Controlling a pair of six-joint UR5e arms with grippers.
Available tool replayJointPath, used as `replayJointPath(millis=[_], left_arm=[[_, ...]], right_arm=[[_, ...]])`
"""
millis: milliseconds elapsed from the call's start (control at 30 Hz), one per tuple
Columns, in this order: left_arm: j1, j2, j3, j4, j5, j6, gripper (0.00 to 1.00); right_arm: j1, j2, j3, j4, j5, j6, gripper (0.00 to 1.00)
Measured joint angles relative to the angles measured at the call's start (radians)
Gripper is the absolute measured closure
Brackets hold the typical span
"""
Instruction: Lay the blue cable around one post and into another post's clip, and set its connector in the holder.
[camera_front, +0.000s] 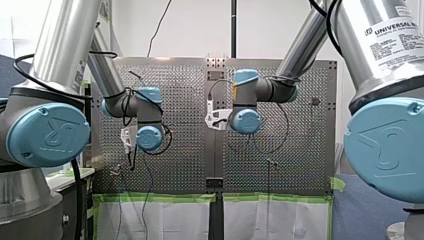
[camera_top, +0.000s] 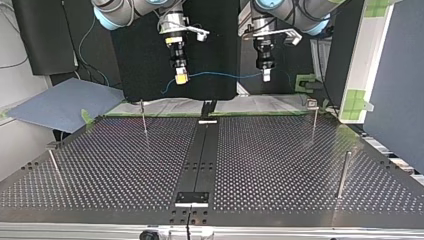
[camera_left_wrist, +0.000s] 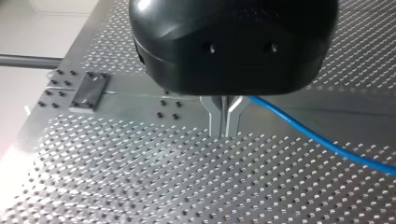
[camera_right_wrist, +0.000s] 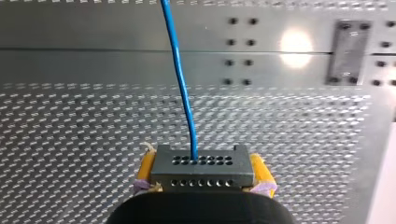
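Blue cable hangs in the air as a slightly sagging span between my two claws, well above the surface and touching none of the posts. Its connector, a dark block with rows of small holes, is clamped between the yellow pads of my right claw, with the cable leaving its face and running ahead. My left claw has its metal fingers pinched tight on the cable further along, and the line trails off to one side of it.

My main worry is that thin pinch: the cable is slim and smooth, so any pull along its length could let it slide through the metal fingers, and I would lose my reference for where it bends. If the arms drift apart, the strain goes straight into the connector, which could twist in the pads or tug at the wire's seat.

Further out, the slender posts are the hazard. The near right post and the far right post, which carries a small head that may be the clip, are easy to misjudge; coming down too shallow, the cable would ride over a post top instead of wrapping. I cannot pick out the holder, so placing the connector is a risk too
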Motion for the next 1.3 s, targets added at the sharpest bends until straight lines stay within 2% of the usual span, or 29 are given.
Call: replayJointPath(millis=[167, 433, 633, 933, 1067, 1300], left_arm=[[0.019, 0.045, 0.024, -0.044, -0.001, 0.006, 0.92], [0.054, 0.110, 0.064, -0.110, -0.001, 0.006, 0.92], [0.078, 0.161, 0.086, -0.161, -0.001, -0.004, 0.92], [0.129, 0.242, 0.118, -0.241, 0.006, -0.022, 0.92], [0.160, 0.275, 0.123, -0.274, 0.032, -0.049, 0.92], [0.219, 0.333, 0.134, -0.333, 0.068, -0.104, 0.92]], right_arm=[[0.000, -0.037, -0.030, 0.034, -0.010, -0.001, 1.00], [0.000, -0.103, -0.094, 0.100, -0.054, -0.005, 1.00], [0.001, -0.153, -0.149, 0.155, -0.074, -0.008, 1.00], [0.005, -0.163, -0.200, 0.213, -0.095, -0.013, 1.00], [0.009, -0.163, -0.214, 0.220, -0.099, -0.013, 1.00], [0.022, -0.162, -0.257, 0.229, -0.127, -0.006, 1.00]])
